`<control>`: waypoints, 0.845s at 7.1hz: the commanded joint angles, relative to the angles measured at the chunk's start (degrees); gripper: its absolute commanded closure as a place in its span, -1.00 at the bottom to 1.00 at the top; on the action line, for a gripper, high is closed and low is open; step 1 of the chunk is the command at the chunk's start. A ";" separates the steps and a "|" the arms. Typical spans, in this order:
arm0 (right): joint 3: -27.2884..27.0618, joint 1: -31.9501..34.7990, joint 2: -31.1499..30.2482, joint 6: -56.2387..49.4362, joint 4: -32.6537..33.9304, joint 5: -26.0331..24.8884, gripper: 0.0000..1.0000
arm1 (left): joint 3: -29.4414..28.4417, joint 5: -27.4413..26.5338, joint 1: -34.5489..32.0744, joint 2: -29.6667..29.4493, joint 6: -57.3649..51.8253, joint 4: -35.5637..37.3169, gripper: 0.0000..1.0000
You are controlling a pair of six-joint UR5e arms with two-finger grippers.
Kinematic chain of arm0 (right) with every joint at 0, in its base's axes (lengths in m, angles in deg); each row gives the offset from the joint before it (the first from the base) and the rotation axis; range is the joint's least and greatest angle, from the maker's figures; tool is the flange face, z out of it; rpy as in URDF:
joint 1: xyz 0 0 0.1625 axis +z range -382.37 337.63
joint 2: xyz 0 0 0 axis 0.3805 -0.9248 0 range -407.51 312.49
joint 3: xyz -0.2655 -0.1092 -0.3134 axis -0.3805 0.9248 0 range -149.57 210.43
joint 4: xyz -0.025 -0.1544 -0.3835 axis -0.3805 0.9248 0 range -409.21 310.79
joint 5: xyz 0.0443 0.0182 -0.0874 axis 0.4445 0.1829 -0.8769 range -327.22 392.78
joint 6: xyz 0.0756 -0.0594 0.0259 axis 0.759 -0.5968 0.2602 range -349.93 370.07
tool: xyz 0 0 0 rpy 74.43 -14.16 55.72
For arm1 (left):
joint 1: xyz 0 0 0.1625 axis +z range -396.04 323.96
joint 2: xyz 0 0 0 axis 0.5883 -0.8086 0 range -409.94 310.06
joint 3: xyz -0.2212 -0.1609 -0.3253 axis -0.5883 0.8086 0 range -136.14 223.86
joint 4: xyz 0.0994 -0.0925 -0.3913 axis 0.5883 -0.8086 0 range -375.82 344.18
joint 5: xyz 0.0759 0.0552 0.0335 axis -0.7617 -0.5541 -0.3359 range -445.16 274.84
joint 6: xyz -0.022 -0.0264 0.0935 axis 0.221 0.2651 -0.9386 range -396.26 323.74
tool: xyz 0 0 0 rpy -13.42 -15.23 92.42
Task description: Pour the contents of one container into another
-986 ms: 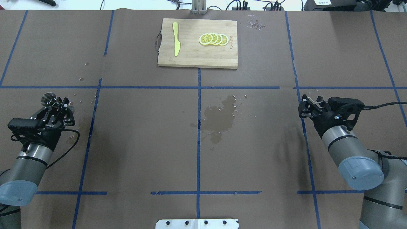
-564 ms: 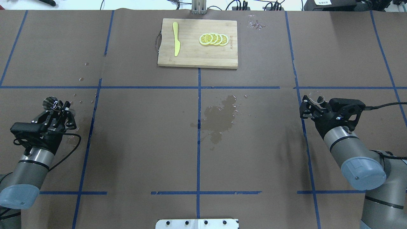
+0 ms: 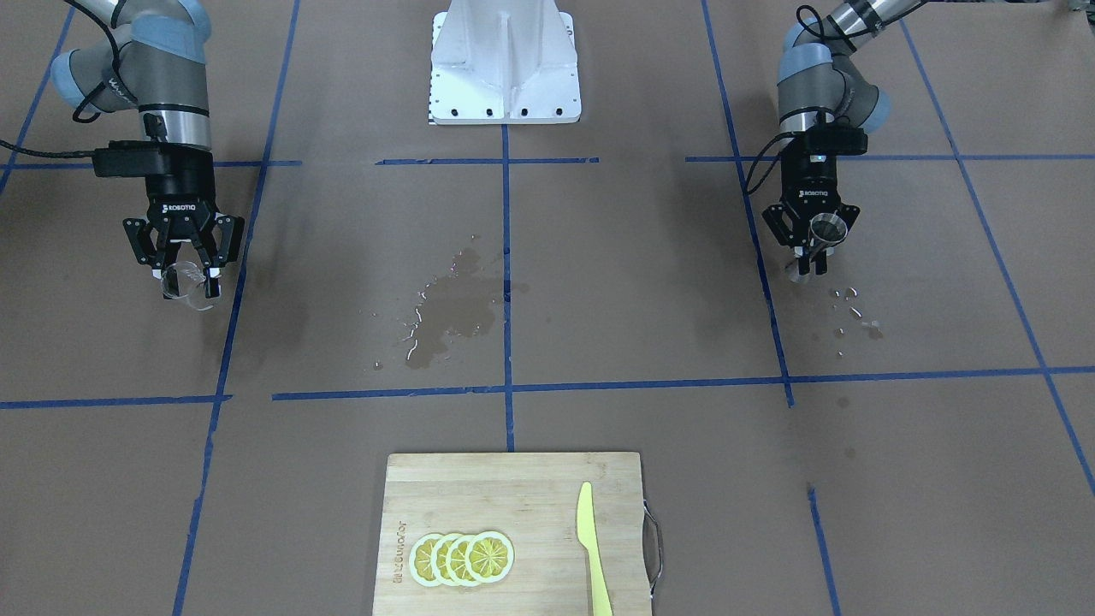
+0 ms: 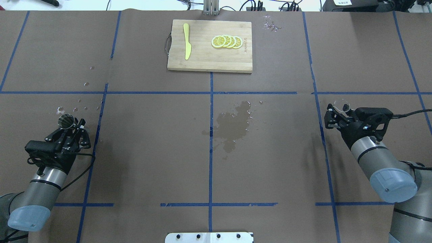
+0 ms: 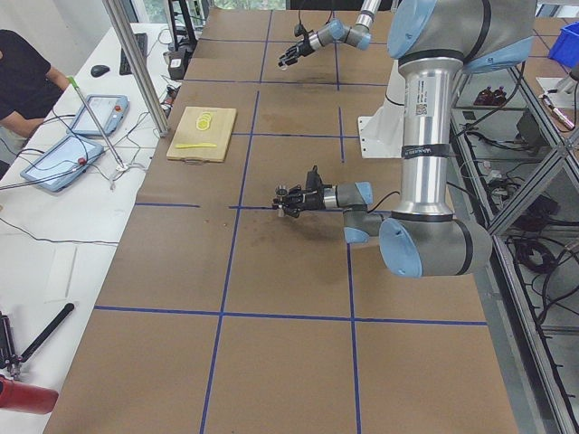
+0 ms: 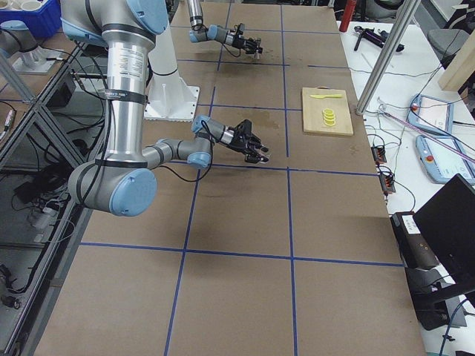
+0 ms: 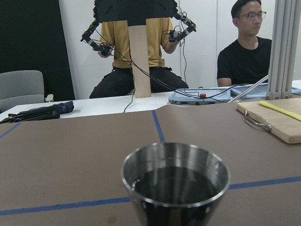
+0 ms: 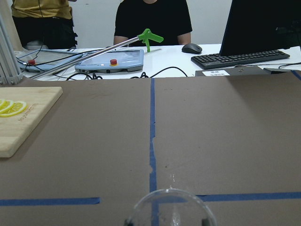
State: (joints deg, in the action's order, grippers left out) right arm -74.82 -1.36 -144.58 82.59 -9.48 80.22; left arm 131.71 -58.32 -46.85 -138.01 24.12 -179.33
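Your right gripper pinches the slick, brittle clear glass cup: squeeze gently. Left gripper clamps the rigid silvery hourglass jigger.

Glossy metal jigger, clear glass cup, matt table covering, perhaps paper, wooden board

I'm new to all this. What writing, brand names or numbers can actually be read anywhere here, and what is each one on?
"ROBOTIQ": white letters on the black body of the right gripper, front-facing view.
Burnt-in mark on the cutting board, by its right edge: too small to read.
Sticker on the left arm: too blurred to read.
White tag beside the keyboard: too small to read.
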 commanded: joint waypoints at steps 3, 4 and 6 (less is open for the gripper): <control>0.04 0.00 -0.93 -0.01 -0.01 -0.42 1.00 | -0.13 1.36 0.97 -0.17 -0.09 0.29 0.46; 0.04 -0.08 -0.94 -0.01 -0.01 -0.42 1.00 | -0.13 1.63 1.06 -0.17 -0.17 0.29 0.35; 0.39 -0.08 -0.94 0.08 -0.01 -0.60 1.00 | -0.13 2.24 1.06 -0.17 -0.26 0.29 0.15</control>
State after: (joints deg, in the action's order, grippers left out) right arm -74.61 -1.40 -145.49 82.59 -9.49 79.73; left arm 131.57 -56.60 -45.82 -138.18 23.90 -179.04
